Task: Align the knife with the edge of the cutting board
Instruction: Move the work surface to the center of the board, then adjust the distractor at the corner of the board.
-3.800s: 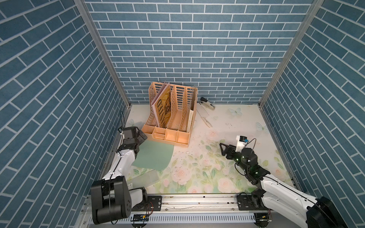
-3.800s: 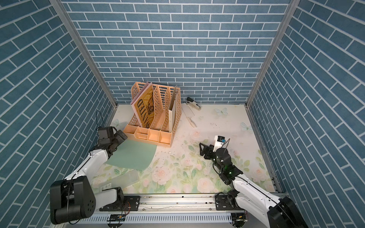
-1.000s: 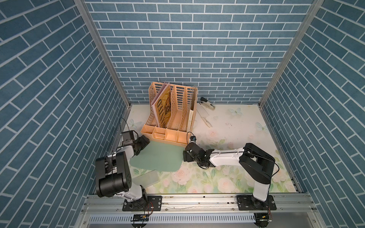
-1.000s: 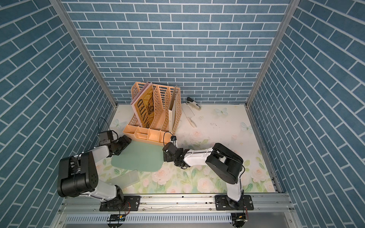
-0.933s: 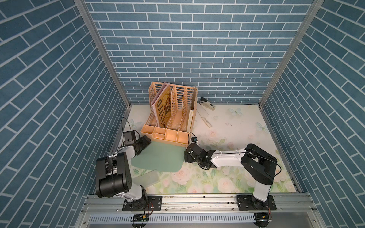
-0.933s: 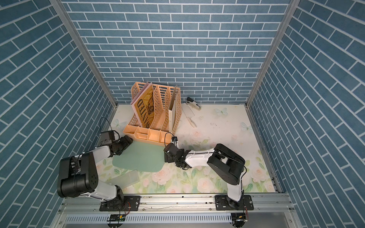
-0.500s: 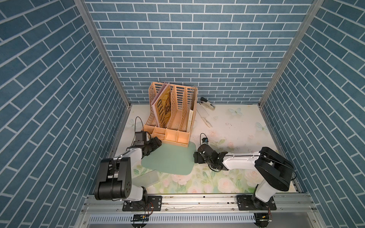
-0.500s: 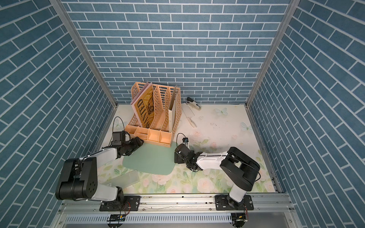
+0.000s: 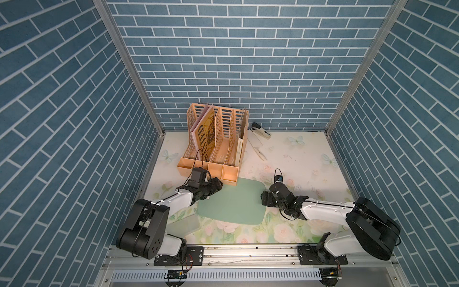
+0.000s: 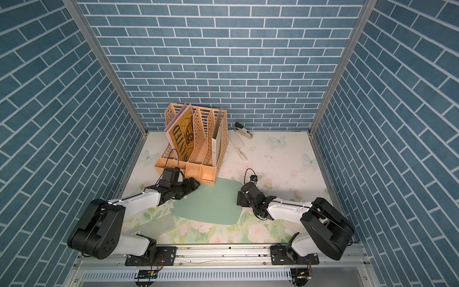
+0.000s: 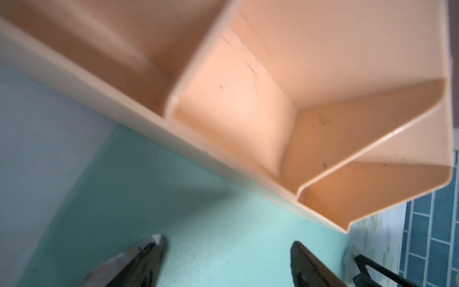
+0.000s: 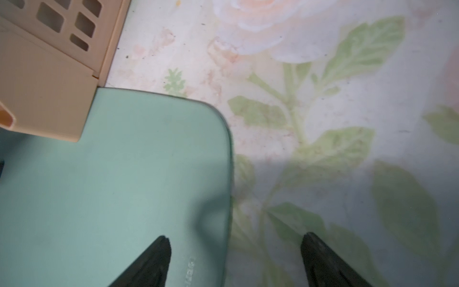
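Observation:
The pale green cutting board (image 9: 233,201) (image 10: 208,202) lies flat on the floral mat, its far left corner by the organizer's front. My left gripper (image 9: 218,186) (image 11: 227,242) is open, with both fingertips low over the board's left end. My right gripper (image 9: 263,198) (image 12: 236,238) is open and straddles the board's right edge: one fingertip is over the board (image 12: 124,186), the other over the mat. The knife (image 9: 259,154) (image 10: 242,154) lies far back on the mat near the stapler, well apart from the board. Its white blade hardly shows against the mat.
A peach file organizer (image 9: 216,146) (image 11: 248,104) with papers stands at the back left, close over the left gripper. A black-and-white stapler (image 9: 260,130) lies by the back wall. A translucent sheet (image 9: 183,225) lies front left. Brick walls close in three sides.
The cutting board has slid to the right, from the left side toward the middle. Both grippers moved right along with it, one at each end.

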